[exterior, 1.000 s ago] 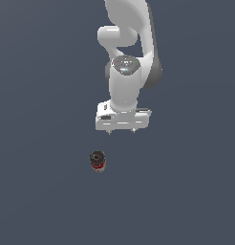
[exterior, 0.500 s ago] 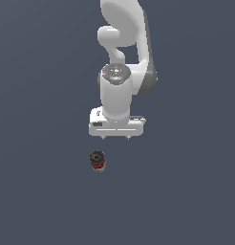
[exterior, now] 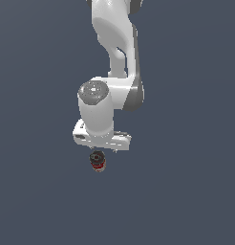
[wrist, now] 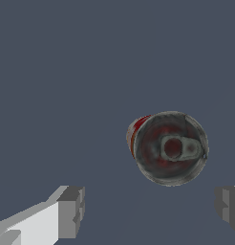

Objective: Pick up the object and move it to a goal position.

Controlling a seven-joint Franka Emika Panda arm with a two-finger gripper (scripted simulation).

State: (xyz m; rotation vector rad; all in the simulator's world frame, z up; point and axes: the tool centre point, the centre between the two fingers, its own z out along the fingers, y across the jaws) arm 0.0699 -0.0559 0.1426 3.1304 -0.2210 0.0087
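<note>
Two spread jaws hang above the can [wrist: 169, 148], not yet straddling it.

The floor [exterior: 38, 201] is a flat, plain slate-blue surface with no seams, markings or edges in either view. One thing stands on it: the object [exterior: 97, 161], a small can with a dark round top and a red and white banded side, upright. In the exterior view it sits slightly toward seven o'clock from the frame's centre. The wrist view shows its lid [wrist: 171, 148] with a pull tab
</note>
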